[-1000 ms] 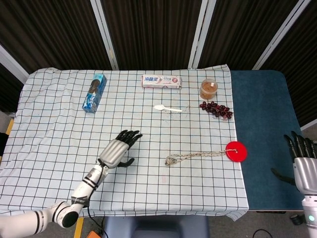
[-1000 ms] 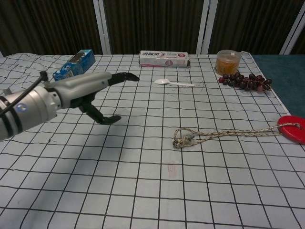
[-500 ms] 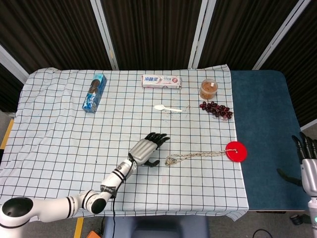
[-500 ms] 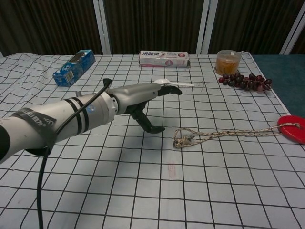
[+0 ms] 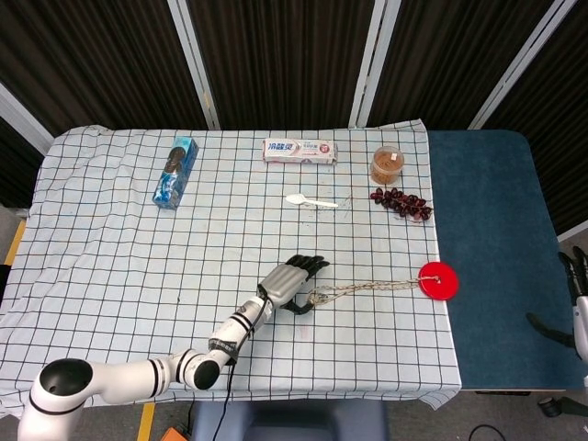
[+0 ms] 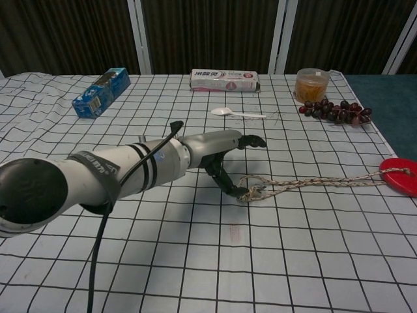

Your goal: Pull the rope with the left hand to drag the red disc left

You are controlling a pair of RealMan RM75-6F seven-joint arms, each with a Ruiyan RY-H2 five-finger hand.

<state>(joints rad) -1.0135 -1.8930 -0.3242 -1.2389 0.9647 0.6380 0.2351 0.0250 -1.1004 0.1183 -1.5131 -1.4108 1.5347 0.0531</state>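
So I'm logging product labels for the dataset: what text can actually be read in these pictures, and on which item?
Toothpaste box: print with Chinese characters and a round red mark, too small to read.
Blue box: printing on it, blurred, unreadable.
Left arm band: lettering, too blurred to read.
Cup, red disc, rope: no text seen.

A white cloth with a black grid pattern (image 5: 110, 266) covers most of the desk, hanging over its lower edge and wrinkling at the upper left of the chest view. At the right of the frame the desk's bare dark blue surface (image 5: 487, 239) shows. Behind the desk, across the top, hang dark pleated curtains (image 5: 276, 55), crossed by slanted pale metal posts (image 5: 191, 55). The light is even.
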